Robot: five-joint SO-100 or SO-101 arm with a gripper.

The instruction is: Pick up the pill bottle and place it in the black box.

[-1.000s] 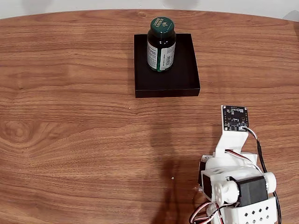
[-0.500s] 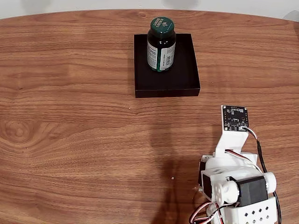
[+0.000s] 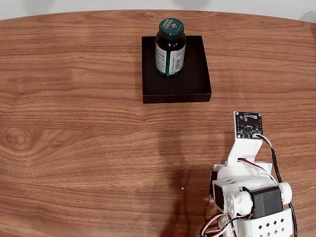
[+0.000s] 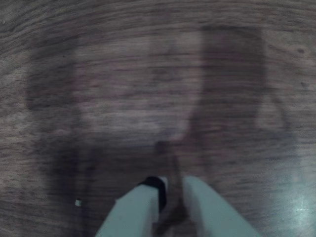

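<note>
The pill bottle [image 3: 170, 47], dark green with a green cap and a white-and-green label, stands upright inside the black box [image 3: 192, 84] at the far middle of the table in the fixed view. It sits toward the box's far side. The arm [image 3: 249, 192] is folded at the near right, well apart from the box. In the wrist view my gripper [image 4: 172, 185] points down at bare wood close below it. Its two pale fingers [image 4: 140, 207] lie close together with nothing between them.
The wooden table [image 3: 74, 123] stretches bare to the left and in front of the box. A small circuit board [image 3: 248, 124] on a white bracket sits on top of the arm. A tiny white speck [image 3: 182, 188] lies near the arm's base.
</note>
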